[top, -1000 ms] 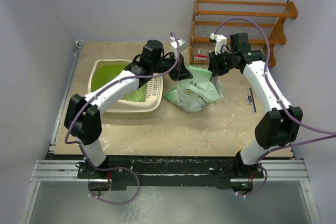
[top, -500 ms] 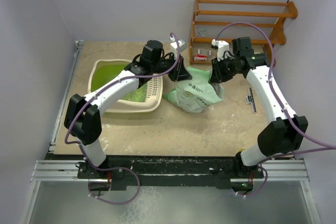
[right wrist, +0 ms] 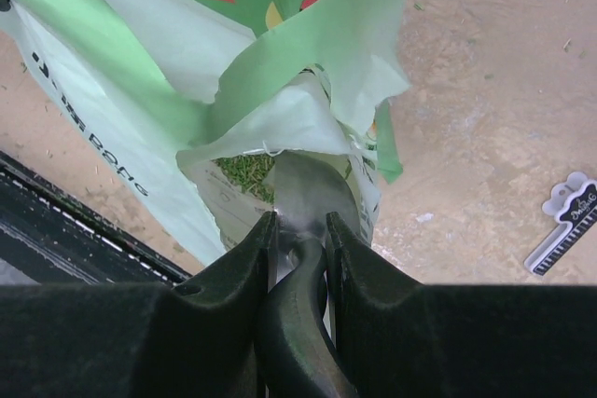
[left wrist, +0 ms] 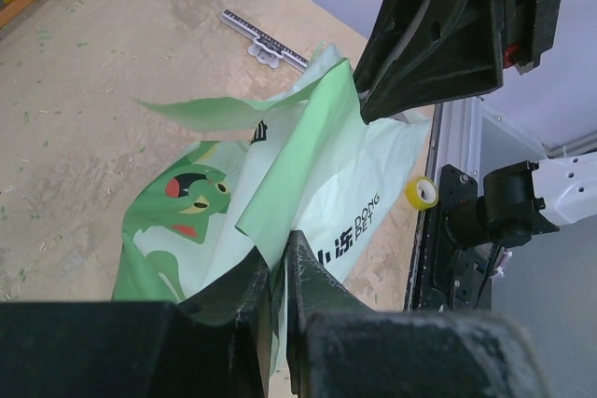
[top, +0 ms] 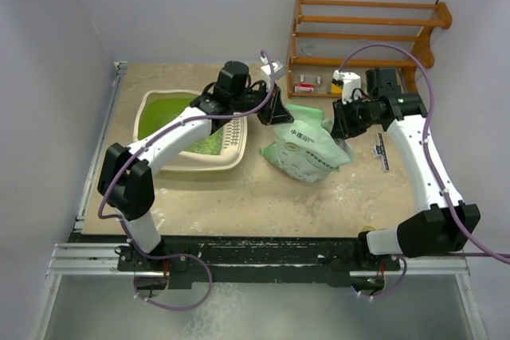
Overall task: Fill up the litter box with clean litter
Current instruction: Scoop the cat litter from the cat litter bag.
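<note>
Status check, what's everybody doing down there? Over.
Left gripper shut on bag edge. Right gripper shut on grey scoop in bag mouth. Litter box holds some litter; left arm hangs across it.

This looks like a robot test lab, not a home. Plain pale walls (top: 48,77) close a beige table (top: 263,197) on three sides. Two robot arms (top: 167,137) are bolted to a black metal base (top: 255,254) at the bottom of the frame.
</note>
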Robot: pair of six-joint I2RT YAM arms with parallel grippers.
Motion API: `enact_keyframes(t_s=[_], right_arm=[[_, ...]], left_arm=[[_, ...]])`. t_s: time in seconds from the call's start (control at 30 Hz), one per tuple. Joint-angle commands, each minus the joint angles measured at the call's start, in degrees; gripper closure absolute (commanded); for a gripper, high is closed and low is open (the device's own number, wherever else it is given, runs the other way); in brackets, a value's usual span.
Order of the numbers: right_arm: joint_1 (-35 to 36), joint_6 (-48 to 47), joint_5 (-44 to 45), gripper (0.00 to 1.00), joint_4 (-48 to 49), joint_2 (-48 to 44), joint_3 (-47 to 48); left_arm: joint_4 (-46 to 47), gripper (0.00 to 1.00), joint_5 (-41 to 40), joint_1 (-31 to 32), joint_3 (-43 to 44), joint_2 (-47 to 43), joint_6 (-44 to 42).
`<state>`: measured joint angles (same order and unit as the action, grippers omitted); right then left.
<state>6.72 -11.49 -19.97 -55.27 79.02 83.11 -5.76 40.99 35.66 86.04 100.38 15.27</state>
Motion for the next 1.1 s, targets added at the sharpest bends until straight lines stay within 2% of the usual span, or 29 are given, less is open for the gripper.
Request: enact_keyframes(t_s=[0.0,0.23,0.43,0.7,0.77,0.83,1.07], right_arm=[[-0.5,-0.5,2.3,1.0,-8.8,-1.5,-0.1],[-0.5,0.3,1.0,1.0,-6.9,4.6,6.4],[-0.6,0.9,1.3,1.0,-7.5,7.2,9.9],[-2.3,-0.3,3.2,1.0,-10.7,3.5,8.0],[-2.9,-0.8,3.1,0.97,-12.0,2.4,7.3],[-3.5,-1.1,3.1,0.94,-12.6,1.3,6.5],[-4.4,-1.7,3.1,0.92,-15.1,-1.5,4.7]], left_arm=[[2.9,0.95,0.6,0.0,3.0,0.0,-0.6],[1.0,0.96,-0.5,0.8,7.9,1.8,-1.3],[-9.4,0.97,4.7,0.9,19.0,7.2,-5.2],[-8.5,0.97,4.1,1.2,10.5,3.8,-5.7],[-7.5,0.97,4.2,1.3,9.2,3.5,-5.3],[-6.8,0.97,4.2,1.3,8.9,3.5,-4.8],[-5.1,0.97,4.4,1.5,9.6,4.3,-3.9]])
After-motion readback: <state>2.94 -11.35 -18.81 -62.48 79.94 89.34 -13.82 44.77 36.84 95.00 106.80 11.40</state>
